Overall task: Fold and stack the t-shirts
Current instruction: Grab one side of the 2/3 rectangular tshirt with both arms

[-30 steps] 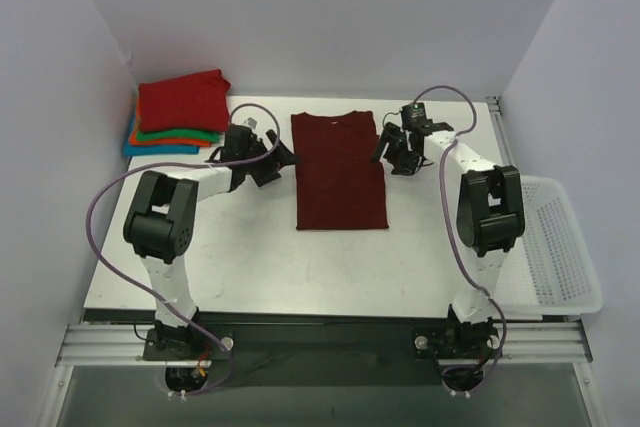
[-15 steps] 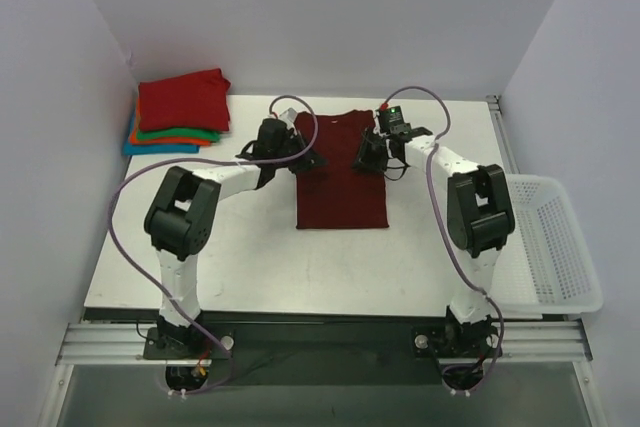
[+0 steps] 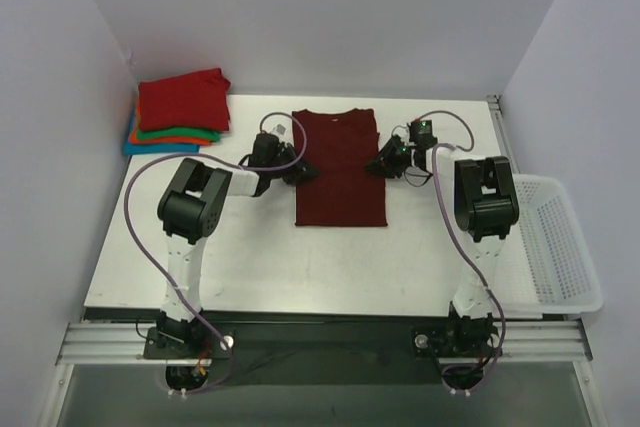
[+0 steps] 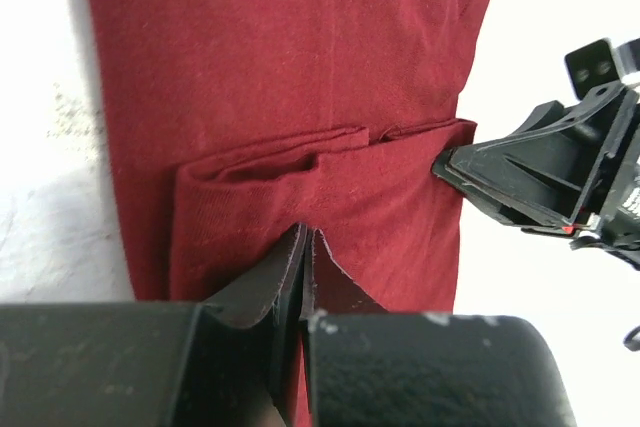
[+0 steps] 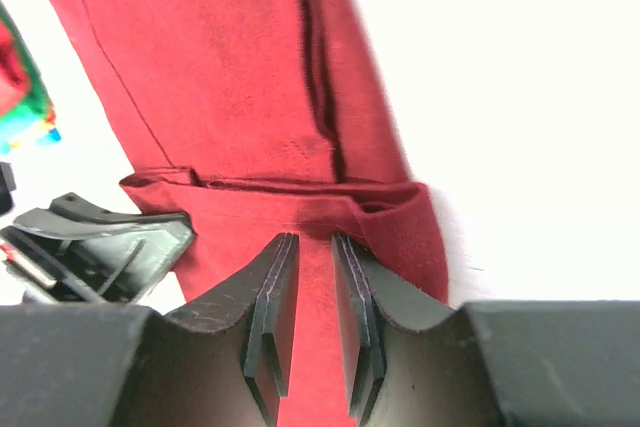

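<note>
Arms (image 3: pixel 165 217), two of them, stand bolted at the near edge of the table (image 3: pixel 250 267), and one white basket (image 3: pixel 560 247) sits beside its right edge. One maroon shirt (image 3: pixel 340 197) lies flat mid-table, its long axis running near to far, hem toward me and collar at the far end. The left gripper (image 3: pixel 299 171) is clamped on cloth at the shirt's left edge. The right gripper (image 3: pixel 379 166) pinches the right edge opposite, and a fold is bunched up at each. At the far left corner, four folded shirts (image 3: pixel 180 112) sit in one stack: red on top, then green, orange and blue.
</note>
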Action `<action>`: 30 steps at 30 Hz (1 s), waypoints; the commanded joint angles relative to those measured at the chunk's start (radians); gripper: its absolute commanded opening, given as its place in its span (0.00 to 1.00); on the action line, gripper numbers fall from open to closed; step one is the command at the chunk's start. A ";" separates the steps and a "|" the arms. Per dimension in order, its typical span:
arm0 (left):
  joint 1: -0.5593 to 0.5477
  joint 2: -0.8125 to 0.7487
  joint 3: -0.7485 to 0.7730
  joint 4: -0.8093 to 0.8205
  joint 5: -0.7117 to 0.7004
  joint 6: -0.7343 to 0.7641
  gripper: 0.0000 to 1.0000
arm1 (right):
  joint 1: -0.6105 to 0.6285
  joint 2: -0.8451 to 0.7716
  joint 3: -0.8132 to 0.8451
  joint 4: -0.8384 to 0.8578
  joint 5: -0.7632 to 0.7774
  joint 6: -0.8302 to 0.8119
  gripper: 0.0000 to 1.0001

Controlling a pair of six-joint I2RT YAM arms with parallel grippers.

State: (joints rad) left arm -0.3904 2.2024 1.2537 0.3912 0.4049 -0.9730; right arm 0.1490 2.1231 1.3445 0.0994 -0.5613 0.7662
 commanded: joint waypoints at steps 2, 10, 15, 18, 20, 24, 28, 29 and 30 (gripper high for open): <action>0.022 -0.024 -0.059 -0.055 -0.069 0.000 0.00 | -0.020 -0.017 -0.105 0.036 0.015 0.058 0.24; 0.010 -0.133 -0.175 -0.081 -0.118 -0.007 0.00 | -0.008 -0.106 -0.298 0.127 0.021 0.108 0.23; -0.018 -0.231 -0.321 -0.071 -0.158 -0.003 0.00 | 0.010 -0.179 -0.462 0.235 -0.005 0.156 0.23; -0.027 -0.289 -0.426 -0.045 -0.159 -0.015 0.00 | 0.021 -0.213 -0.514 0.231 -0.003 0.139 0.22; -0.033 -0.343 -0.477 -0.020 -0.164 -0.020 0.00 | 0.029 -0.247 -0.547 0.233 -0.005 0.136 0.22; -0.047 -0.438 -0.577 -0.021 -0.176 -0.012 0.00 | 0.041 -0.319 -0.643 0.261 -0.012 0.134 0.22; -0.050 -0.545 -0.629 -0.067 -0.176 0.005 0.00 | 0.063 -0.394 -0.735 0.287 -0.019 0.142 0.22; -0.050 -0.562 -0.640 -0.083 -0.176 0.010 0.00 | 0.070 -0.422 -0.746 0.286 -0.019 0.140 0.22; -0.050 -0.578 -0.646 -0.090 -0.179 0.019 0.00 | 0.073 -0.436 -0.758 0.284 -0.020 0.140 0.22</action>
State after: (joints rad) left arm -0.4419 1.6878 0.6281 0.3714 0.2611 -0.9974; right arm 0.2085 1.7245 0.6411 0.4824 -0.6334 0.9356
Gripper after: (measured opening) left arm 0.093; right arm 0.214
